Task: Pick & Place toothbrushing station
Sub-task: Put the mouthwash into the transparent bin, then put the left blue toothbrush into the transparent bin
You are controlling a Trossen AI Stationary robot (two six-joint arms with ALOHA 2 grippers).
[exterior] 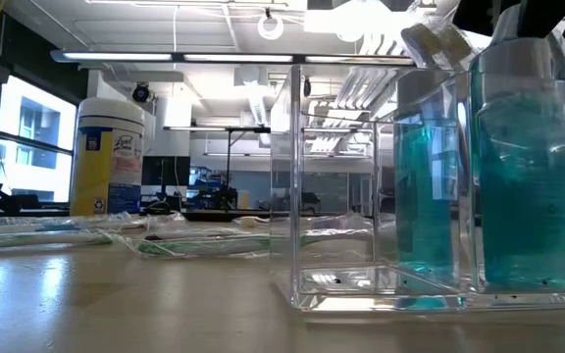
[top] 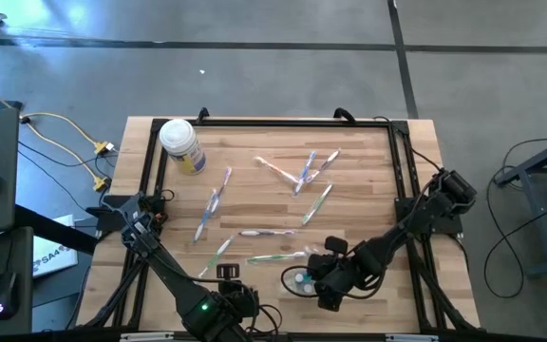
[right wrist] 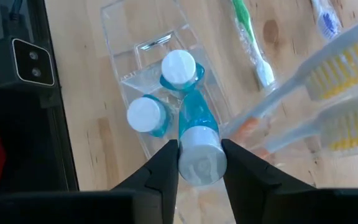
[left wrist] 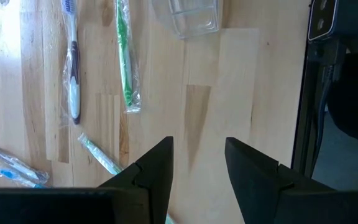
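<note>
My right gripper point(right wrist: 199, 163) sits at the lower middle of the right wrist picture, fingers narrowly parted and pressed on either side of a teal tube point(right wrist: 196, 134) with a white cap, which I hold over the clear holder point(right wrist: 124, 59). Two more teal tubes stand in the holder beside it. In the high view that holder point(top: 299, 281) lies at the lower middle of the table point(top: 368, 161), right by my right gripper point(top: 323, 281). My left gripper point(left wrist: 197, 163) hovers at the table's lower left edge, fingers partly open with nothing between them. Farther up the frame, wrapped toothbrushes point(top: 307, 171) lie scattered across the middle, and a white-lidded jar point(top: 182, 144) stands at the upper left.
</note>
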